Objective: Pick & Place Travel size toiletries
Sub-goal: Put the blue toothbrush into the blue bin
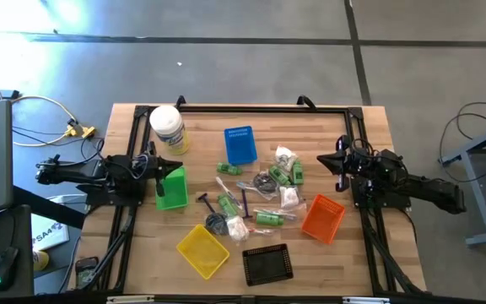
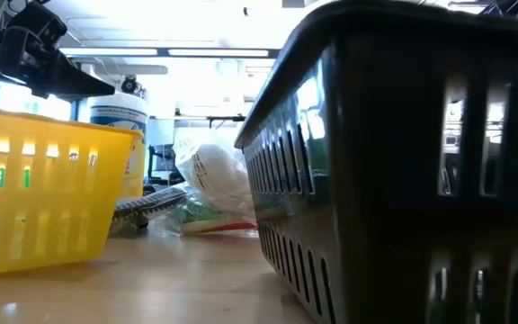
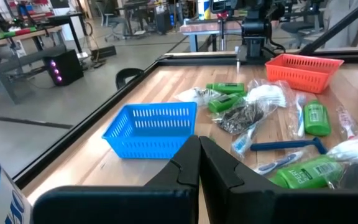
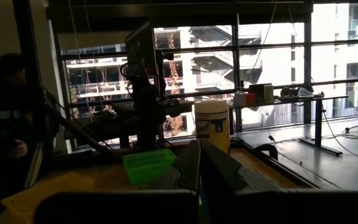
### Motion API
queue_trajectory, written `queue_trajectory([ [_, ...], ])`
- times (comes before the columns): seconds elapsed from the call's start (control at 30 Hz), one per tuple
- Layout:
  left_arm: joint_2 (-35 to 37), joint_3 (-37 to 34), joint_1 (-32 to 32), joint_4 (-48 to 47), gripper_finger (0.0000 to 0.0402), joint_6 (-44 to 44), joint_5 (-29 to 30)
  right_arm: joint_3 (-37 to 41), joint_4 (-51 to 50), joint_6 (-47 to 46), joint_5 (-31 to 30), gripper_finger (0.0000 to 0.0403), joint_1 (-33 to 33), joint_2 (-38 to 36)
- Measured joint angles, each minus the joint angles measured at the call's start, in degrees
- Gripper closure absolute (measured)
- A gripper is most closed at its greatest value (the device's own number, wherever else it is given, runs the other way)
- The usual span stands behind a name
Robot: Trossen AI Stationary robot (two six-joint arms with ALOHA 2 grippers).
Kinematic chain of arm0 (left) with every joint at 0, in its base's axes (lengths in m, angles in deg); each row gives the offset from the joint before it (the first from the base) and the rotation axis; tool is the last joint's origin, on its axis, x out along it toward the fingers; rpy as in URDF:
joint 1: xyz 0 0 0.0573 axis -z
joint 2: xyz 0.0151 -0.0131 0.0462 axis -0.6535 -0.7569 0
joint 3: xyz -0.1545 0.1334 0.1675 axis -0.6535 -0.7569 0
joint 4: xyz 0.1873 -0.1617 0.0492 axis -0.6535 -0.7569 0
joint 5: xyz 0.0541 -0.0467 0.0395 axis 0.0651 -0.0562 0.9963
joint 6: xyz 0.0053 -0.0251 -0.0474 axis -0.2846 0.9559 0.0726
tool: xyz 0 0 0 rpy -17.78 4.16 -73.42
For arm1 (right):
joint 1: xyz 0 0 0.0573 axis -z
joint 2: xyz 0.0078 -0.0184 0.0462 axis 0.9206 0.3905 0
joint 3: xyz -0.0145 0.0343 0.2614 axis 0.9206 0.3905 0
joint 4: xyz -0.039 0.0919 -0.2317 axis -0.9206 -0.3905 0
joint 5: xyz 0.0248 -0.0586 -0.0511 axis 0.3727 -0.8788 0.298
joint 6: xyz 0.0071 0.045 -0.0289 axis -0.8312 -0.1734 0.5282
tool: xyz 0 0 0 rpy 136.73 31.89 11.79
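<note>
Wooden tabletop (image 1: 357, 262) carries five trays I can count: green (image 1: 172, 187), blue (image 1: 240, 144), orange (image 1: 322, 218), yellow (image 1: 202, 251), black (image 1: 267, 264). One white tub (image 1: 168, 128) stands near my left gripper (image 1: 174, 165), which is closed and empty. My right gripper (image 1: 322, 159) is closed too. The toiletries (image 1: 264, 196) lie between them.

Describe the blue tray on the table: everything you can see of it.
The blue tray is a small rectangular basket of glossy plastic, with slotted walls and a perforated floor. It stands upright and open-topped on the wooden table, toward the far side, between the white tub and the heap of toiletries. Nothing shows inside it. A small green bottle lies just by its near edge; whether they touch cannot be told. Neither pincer is at it.
</note>
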Motion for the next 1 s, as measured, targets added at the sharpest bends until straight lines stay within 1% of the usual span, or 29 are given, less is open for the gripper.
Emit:
queue_trajectory([
  [0.1, 0.0, 0.0, 0.0, 0.0, 0.0402, 0.0, 0.0, 0.0, -0.1, -0.3, -1.2, 0.0399, 0.0, 0.0],
  [0.33, 0.0, 0.0, 0.0, 0.0, 0.0402, -0.1, -0.1, 0.0, -0.2, -0.5, -1.2, 0.0399, 0.0, 0.0],
  [0.47, 0.0, 0.0, 0.0, 0.0, 0.0402, -0.2, -0.1, 0.0, -0.3, -1.6, -1.2, 0.0399, 0.0, 1.5],
  [0.7, 0.0, 0.0, 0.0, 0.0, 0.0402, -0.2, -0.1, 0.0, -0.3, -4.7, -1.3, 0.0399, 0.0, 6.3],
  [0.87, 0.0, 0.0, 0.0, 0.2, 0.0402, -0.1, -0.1, 0.0, 0.0, -6.4, -3.8, 0.0399, -0.2, 10.7],
  [0.93, 0.0, 0.0, 0.0, 0.6, 0.0402, -0.1, -0.1, 0.0, 1.3, -7.6, -4.7, 0.0399, -0.6, 12.4],
  [1.0, 0.0, 0.0, 0.0, 0.8, 0.0402, -0.1, -0.1, -0.2, 4.7, -8.7, -5.5, 0.0399, -1.2, 14.9],
])
